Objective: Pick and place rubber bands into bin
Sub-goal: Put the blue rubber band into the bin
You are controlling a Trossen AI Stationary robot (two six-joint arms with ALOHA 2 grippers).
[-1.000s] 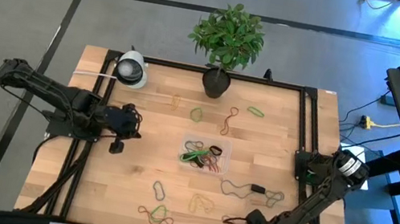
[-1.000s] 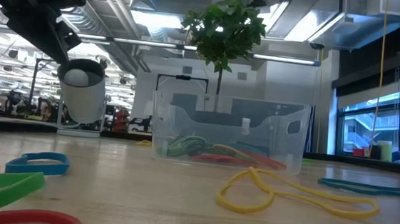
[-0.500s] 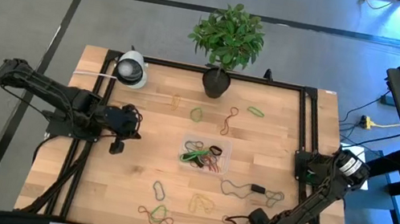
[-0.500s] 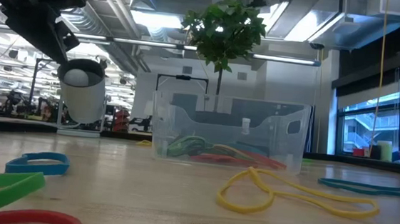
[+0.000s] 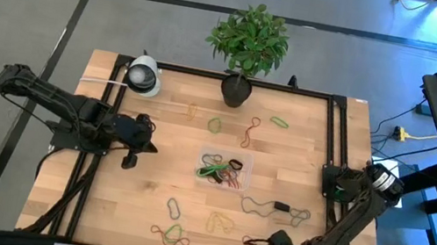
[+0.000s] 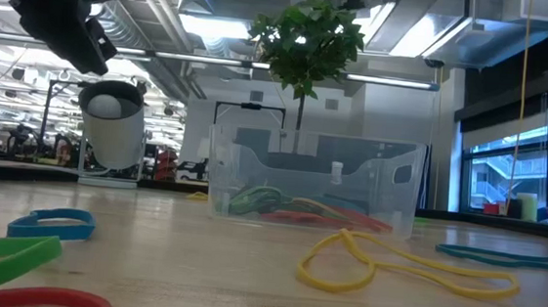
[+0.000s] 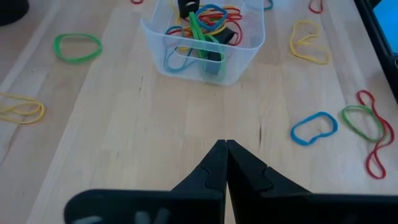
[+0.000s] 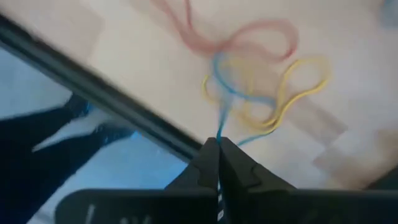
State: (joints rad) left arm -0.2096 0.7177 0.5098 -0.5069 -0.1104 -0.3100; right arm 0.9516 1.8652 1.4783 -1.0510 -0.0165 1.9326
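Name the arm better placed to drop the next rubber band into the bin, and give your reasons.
Right. The right gripper is shut on a blue rubber band near the table's front edge. The left gripper is nearer the bin but shut and empty.

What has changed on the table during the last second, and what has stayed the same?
The right end effector has lifted near the table's near edge, shut on a blue rubber band. The left end effector, shut and empty, shifted only slightly above the table's left side. The bin, the bands inside it and the loose bands around it have not moved.
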